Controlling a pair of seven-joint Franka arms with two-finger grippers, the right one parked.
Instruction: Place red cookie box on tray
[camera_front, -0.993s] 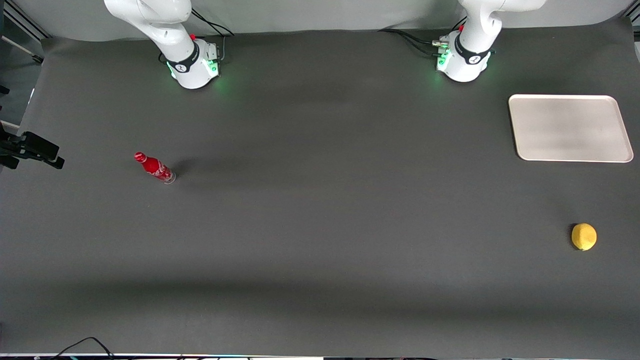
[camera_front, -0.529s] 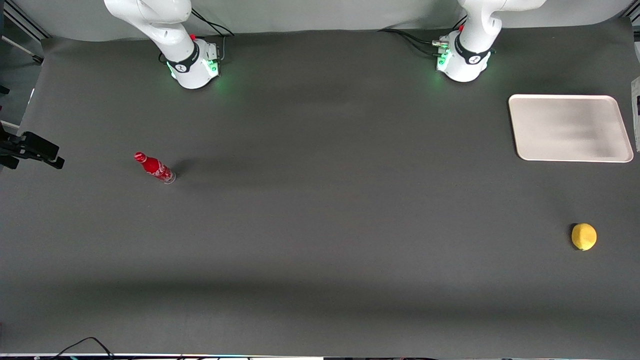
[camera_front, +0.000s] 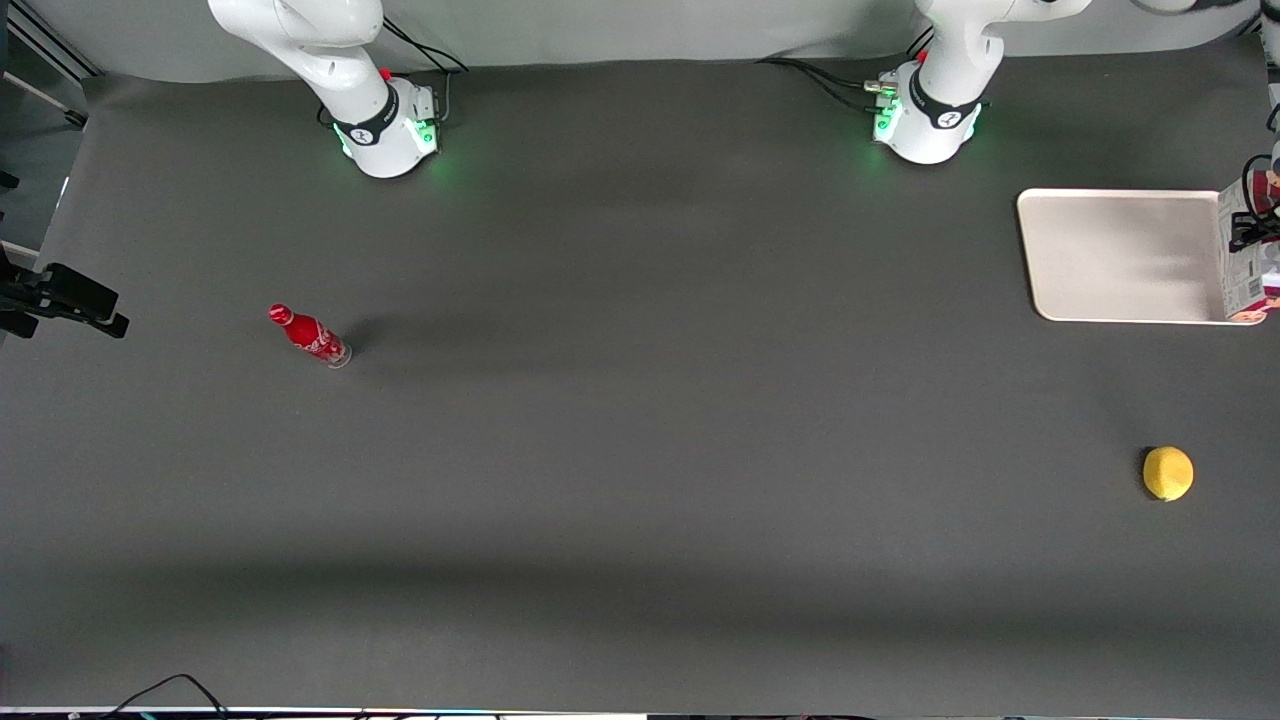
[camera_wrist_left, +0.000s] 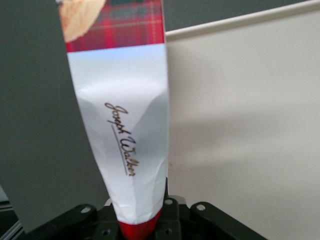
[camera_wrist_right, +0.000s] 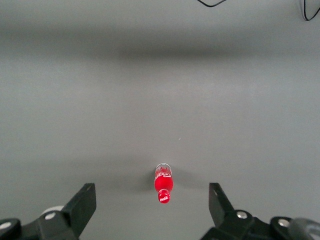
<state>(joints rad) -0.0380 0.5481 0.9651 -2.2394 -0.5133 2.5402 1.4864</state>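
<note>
Two views gave us the red cookie box (camera_wrist_left: 120, 125): from the working arm's wrist we saw its white end section with a script signature and, past that, a red tartan band with part of a cookie picture. The box ran straight out from the end effector (camera_wrist_left: 140, 220), whose black body closed in on either side of the box's red-tipped end, so we took the carton to be clamped there, though the fingertips themselves were hidden. In the front view the box (camera_front: 1245, 255) showed only as a narrow strip at the frame's edge, over the end of the tray (camera_front: 1125, 255) that lies toward the working arm's end of the table (camera_front: 640, 450); it seemed to be held above the tray rather than resting on it, but we could not be sure from that angle. The wrist view showed the cream-white tray (camera_wrist_left: 245, 125) beside and beneath the box, its low rim running past the tartan band.

Elsewhere on the dark table we noted a lemon (camera_front: 1168, 473), nearer the front camera than the tray, and a small red soda bottle (camera_front: 309, 336) lying well toward the parked arm's end.
</note>
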